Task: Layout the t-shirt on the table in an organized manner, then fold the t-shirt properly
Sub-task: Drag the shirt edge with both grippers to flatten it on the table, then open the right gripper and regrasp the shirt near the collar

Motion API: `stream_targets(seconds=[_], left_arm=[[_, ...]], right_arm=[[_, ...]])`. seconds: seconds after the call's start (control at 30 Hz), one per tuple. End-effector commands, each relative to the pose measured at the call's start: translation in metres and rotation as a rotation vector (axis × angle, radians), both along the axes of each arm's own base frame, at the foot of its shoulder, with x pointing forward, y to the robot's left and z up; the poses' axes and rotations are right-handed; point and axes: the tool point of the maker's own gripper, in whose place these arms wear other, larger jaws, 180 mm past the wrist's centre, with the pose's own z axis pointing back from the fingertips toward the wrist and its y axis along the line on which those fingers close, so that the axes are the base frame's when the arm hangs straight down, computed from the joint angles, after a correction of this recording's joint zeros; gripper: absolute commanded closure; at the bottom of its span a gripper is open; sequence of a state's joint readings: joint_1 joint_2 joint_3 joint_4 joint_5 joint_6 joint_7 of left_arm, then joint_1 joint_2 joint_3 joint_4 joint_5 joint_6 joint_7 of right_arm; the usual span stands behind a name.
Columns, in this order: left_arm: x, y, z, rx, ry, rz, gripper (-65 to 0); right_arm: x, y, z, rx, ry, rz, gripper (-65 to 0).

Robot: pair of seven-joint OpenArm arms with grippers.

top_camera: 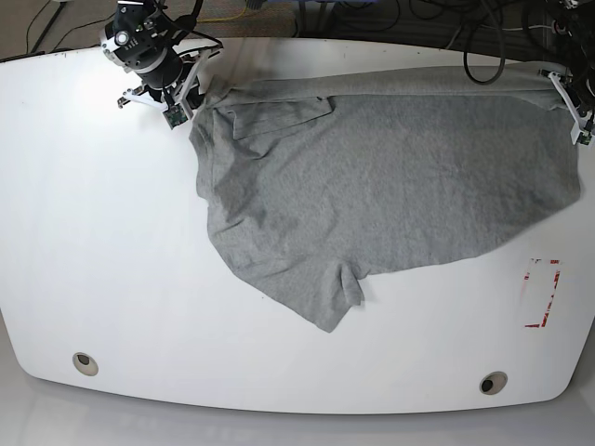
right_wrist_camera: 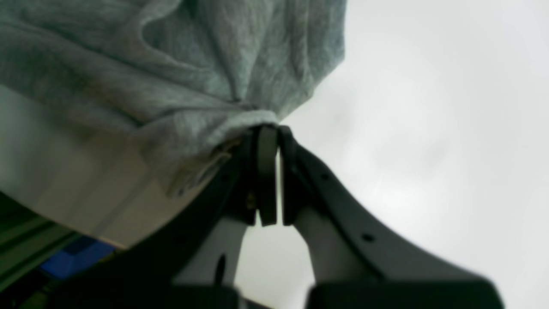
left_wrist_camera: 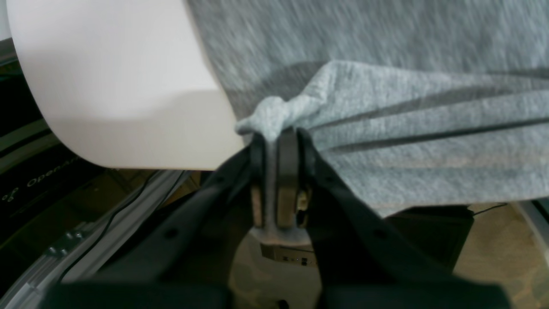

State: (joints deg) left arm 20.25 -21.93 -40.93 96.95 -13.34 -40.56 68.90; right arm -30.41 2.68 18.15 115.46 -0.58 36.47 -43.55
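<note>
The grey t-shirt (top_camera: 390,186) lies spread and rumpled across the far half of the white table (top_camera: 112,260), stretched between both grippers, with one sleeve pointing to the front (top_camera: 335,302). No lettering shows on the shirt. My right gripper (top_camera: 195,91) at the far left is shut on a bunched edge of the shirt (right_wrist_camera: 206,124); its jaws pinch the cloth (right_wrist_camera: 270,128). My left gripper (top_camera: 561,82) at the far right is shut on another shirt edge (left_wrist_camera: 386,128), with cloth held between the pads (left_wrist_camera: 276,137), at the table's rounded corner (left_wrist_camera: 120,86).
Two round metal grommets (top_camera: 85,362) (top_camera: 493,382) sit near the front edge. A red-outlined rectangle mark (top_camera: 544,293) is at the right. Cables (top_camera: 483,46) run along the far edge behind the table.
</note>
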Motion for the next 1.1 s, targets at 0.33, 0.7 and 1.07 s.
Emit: stream_targets(seconds=[0.33, 0.7, 1.07], left_arm=[[0.016, 0.009, 0.012, 0.055, -0.017, -0.014, 0.0], [0.018, 0.008, 0.013, 0.056, -0.02, -0.019, 0.0], [0.018, 0.008, 0.014, 0.057, -0.021, -0.02, 0.0]], right_arm=[[0.001, -0.011, 0.003, -0.041, -0.008, -0.021, -1.7], [-0.002, -0.011, 0.002, -0.036, -0.001, -0.023, -64.0], [0.007, 0.013, 0.027, 0.304, -0.089, -0.112, -65.0]])
